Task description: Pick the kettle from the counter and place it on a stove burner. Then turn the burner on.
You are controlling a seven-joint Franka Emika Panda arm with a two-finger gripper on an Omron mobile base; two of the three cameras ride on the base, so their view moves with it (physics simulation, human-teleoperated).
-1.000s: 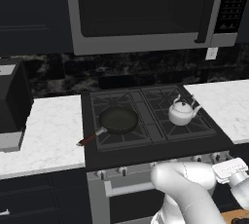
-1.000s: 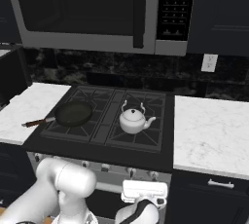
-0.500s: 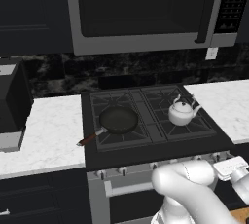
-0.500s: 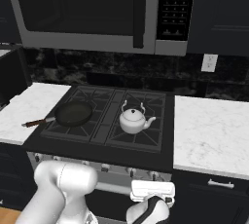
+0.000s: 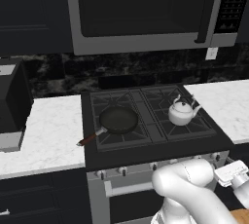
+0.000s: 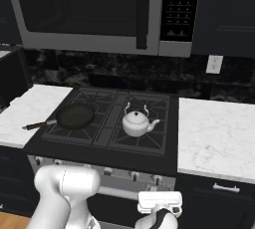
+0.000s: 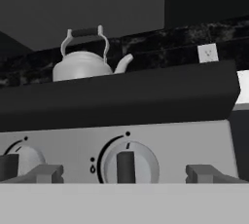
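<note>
The white-silver kettle (image 5: 182, 112) (image 6: 137, 122) (image 7: 85, 62) stands upright on the front right stove burner (image 5: 193, 126) (image 6: 149, 141), spout to the right. My gripper (image 7: 124, 174) hangs low in front of the stove's control panel, open, with nothing between its fingers (image 7: 41, 173). A round knob (image 7: 125, 164) with a dark bar sits straight ahead, level with the tips. My white hand (image 5: 232, 174) (image 6: 159, 202) shows below the stove's front edge. The white counter (image 5: 46, 130) (image 6: 214, 133) flanks the cooktop on both sides.
A dark frying pan (image 5: 118, 120) (image 6: 74, 116) with a reddish handle rests on the front left burner. A second knob (image 7: 12, 165) sits at the left edge. A microwave (image 6: 99, 9) hangs above the stove. A black appliance (image 5: 12, 103) stands on the left counter.
My hand has sunk a little lower and drifted slightly right in front of the knobs. The kettle and pan have not moved.
</note>
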